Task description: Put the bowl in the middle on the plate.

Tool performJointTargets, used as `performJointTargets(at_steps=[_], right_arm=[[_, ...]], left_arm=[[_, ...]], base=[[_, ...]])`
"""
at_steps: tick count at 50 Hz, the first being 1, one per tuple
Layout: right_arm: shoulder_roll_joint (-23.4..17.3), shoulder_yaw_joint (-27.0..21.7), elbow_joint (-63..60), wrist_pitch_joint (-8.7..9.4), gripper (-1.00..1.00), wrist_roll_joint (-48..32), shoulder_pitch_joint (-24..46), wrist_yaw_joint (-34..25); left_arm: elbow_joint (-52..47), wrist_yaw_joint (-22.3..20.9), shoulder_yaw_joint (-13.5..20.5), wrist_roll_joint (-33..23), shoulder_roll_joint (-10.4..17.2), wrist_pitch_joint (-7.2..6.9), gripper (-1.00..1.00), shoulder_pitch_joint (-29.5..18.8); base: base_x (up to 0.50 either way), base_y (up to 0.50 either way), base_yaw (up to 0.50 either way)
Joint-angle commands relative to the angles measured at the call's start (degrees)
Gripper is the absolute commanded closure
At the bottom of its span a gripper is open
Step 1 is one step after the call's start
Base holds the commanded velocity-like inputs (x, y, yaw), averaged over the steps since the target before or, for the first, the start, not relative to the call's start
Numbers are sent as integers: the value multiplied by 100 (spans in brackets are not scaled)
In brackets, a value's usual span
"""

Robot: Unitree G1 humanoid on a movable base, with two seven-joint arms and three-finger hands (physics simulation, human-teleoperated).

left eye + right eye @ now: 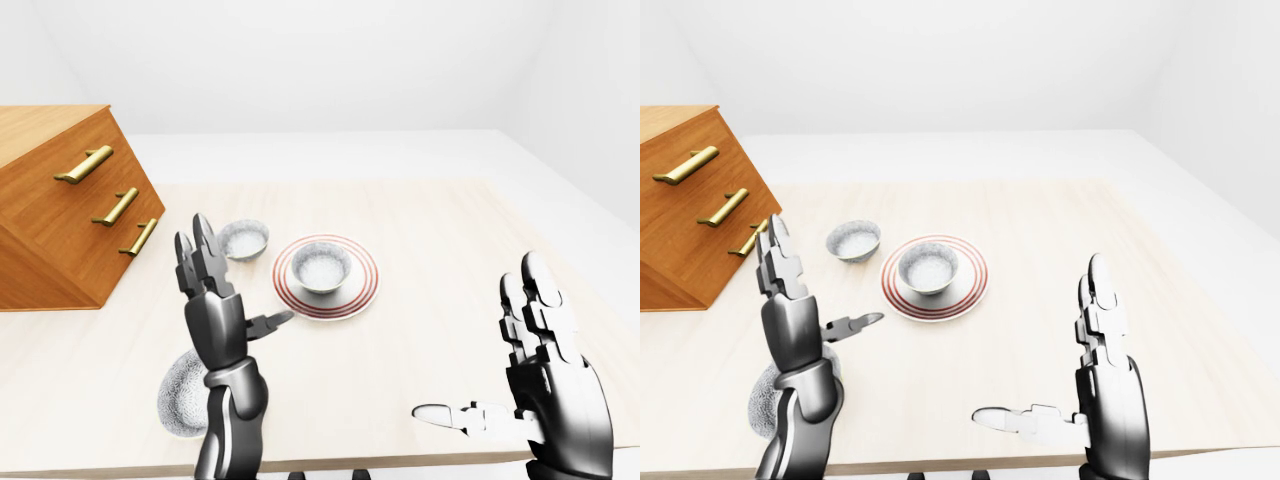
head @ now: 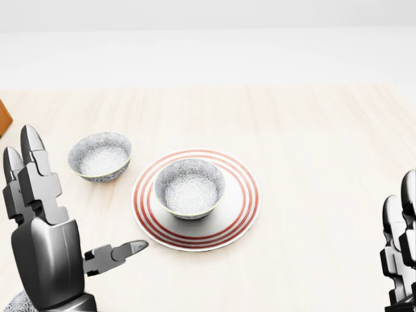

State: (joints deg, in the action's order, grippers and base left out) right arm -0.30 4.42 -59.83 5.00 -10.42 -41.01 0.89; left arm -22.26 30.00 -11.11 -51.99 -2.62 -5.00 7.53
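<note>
**Q:** Head view first: where does the bowl (image 2: 190, 188) sit?

**A:** Upright on the plate (image 2: 247, 195), about at its centre, with the red rings showing all round it. Nothing of mine touches it.

**Q:** And your left hand?

**A:** My left hand (image 2: 45, 257) is raised at the lower left of that view, apart from the plate. Its fingers (image 2: 34, 170) point straight up and the thumb sticks out sideways toward the plate. It is spread wide and carries nothing.

**Q:** The other one?

**A:** The head view shows only its fingers at the right edge. In the left-eye view my right hand (image 1: 548, 385) stands at the lower right, well away from the plate. Its fingers are upright and the thumb reaches out to the left. It is wide as well, and empty.

**Q:** What else is on the table (image 2: 312, 136)?

**A:** A second bowl (image 2: 99, 156) with the same speckled pattern sits just beside the plate, on its upper left. A third bowl (image 1: 177, 395) lies at the bottom left, partly hidden behind my left forearm. A wooden chest of drawers (image 1: 45, 225) with brass handles (image 1: 84, 165) fills the left of both eye views.
</note>
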Motion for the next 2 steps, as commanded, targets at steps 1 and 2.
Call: performJointTargets(at_steps=[1,2], right_arm=[[-30,39,-4,0,-100,-25,33,37],[-32,40,-4,0,-100,-25,33,39]], left_arm=[[-351,0,834,678,169,0,-100,333],[-347,0,842,675,162,0,-100,332]], base=[[0,0,0],[0,0,0]])
